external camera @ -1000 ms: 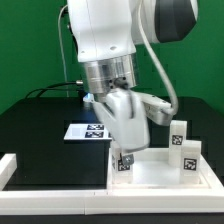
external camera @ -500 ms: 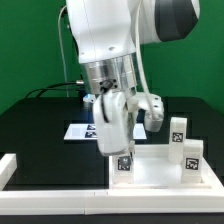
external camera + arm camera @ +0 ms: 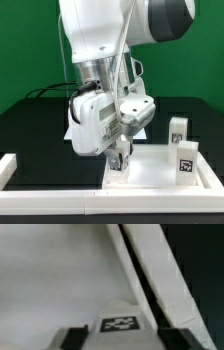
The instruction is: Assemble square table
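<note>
White robot arm filled most of the exterior view, bent down over a black table. Below it lay the square table top, a white plastic slab with a raised rim, resting at the front of the black surface toward the exterior view's right and pressed against a long white border rail. Two short legs stood upright on the top, one at its far corner and one nearer, each bearing a black-and-white tag. A third tagged leg stood at the corner nearest the arm.

The gripper sat around that third leg. In the wrist view its two dark fingertips flanked the tagged leg, jaws partly parted; whether the pads pressed the leg or stood just clear could not be told.

The parts looked like rigid, light, smooth plastic, probably a little slippery. A leg would likely be best gripped across its flat opposite sides, and the top by its rim.
</note>
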